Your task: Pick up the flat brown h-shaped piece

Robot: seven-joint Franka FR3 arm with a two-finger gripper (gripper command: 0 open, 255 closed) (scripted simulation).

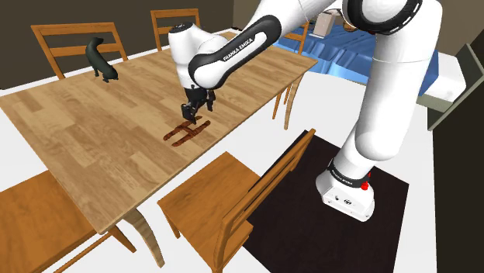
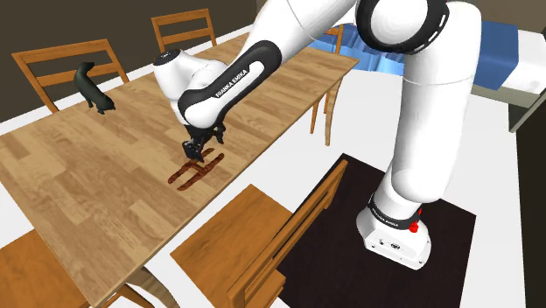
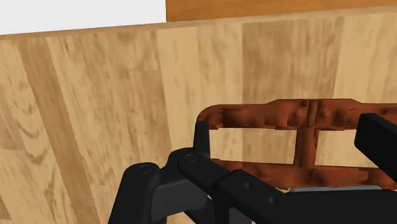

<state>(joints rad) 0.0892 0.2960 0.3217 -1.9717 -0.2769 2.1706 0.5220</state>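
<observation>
On the wooden dining table [image 1: 93, 132] [image 2: 87, 166] [image 3: 95, 95], close to the long edge that faces the robot's base, lies the flat H-shaped piece [image 1: 184, 133] [image 2: 191, 175] [image 3: 254, 114]. It is reddish brown, with two long rails joined by a short crossbar, and it rests flat on the boards.

The black gripper [image 1: 191, 115] [image 2: 194, 153] [image 3: 287, 127] points down over the end of the piece farther from that edge. In the wrist view its jaws are spread. One fingertip [image 3: 201, 130] stands at the rounded end of the piece, and the other finger [image 3: 376, 137] is out past the crossbar. I cannot tell whether either finger touches the wood.

The white arm's black forearm sleeve carries the words "FRANKA EMIKA" [image 1: 237, 48] [image 2: 230, 80] in white capitals. A line of small print on the white base [image 1: 345, 190] [image 2: 394, 232] is too small to read, and a red spot sits beside it.

A black animal figure [image 1: 101, 60] [image 2: 92, 87] stands near the table's far edge, well apart from the piece. A wooden chair [image 1: 225, 202] [image 2: 254, 245] is drawn up to the near edge, just below the piece in both exterior views. Two more chairs [image 1: 77, 43] [image 2: 57, 66] stand behind the far side. The base sits on a dark rug [image 1: 310, 225] [image 2: 332, 262] on a white floor. Beyond the table's far end is a blue piece of furniture [image 1: 333, 46] [image 2: 367, 44]; I cannot tell whether it is a bed or a sofa.
</observation>
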